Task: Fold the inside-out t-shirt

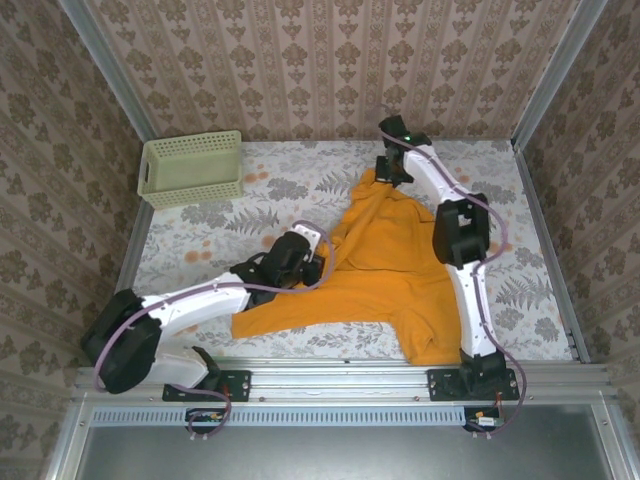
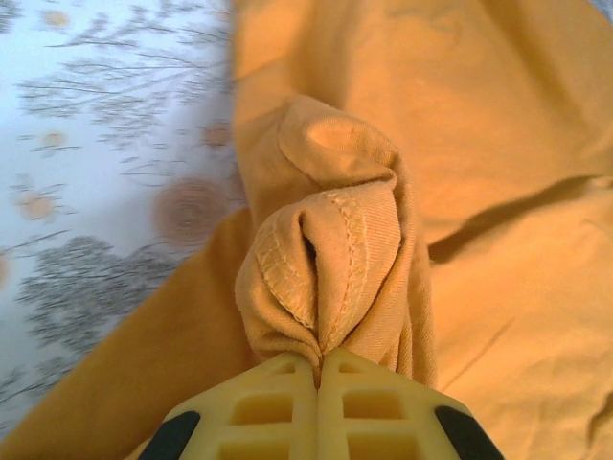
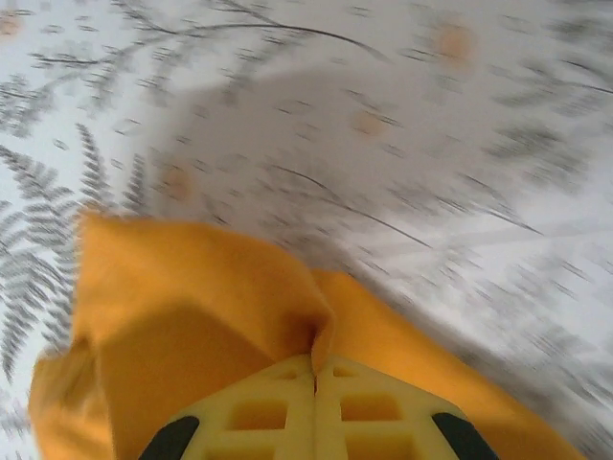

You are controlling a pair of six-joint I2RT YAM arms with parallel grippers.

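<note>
Folding looks barely begun: shirt (image 1: 385,275) lies spread, rumpled, unfolded, right of table (image 1: 300,185) centre. Left gripper (image 2: 319,356) clamps bunched hem at its 9 o'clock edge; right gripper (image 3: 315,362) pinches its 12 o'clock corner.

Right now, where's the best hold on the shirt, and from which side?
An edge, not the middle. The left gripper is shut on a bunched, stitched hem at the shirt's left edge, coming from the left; the right gripper is shut on its far tip. Those folds stand up as ridges; the flat middle probably offers nothing to pinch.
</note>
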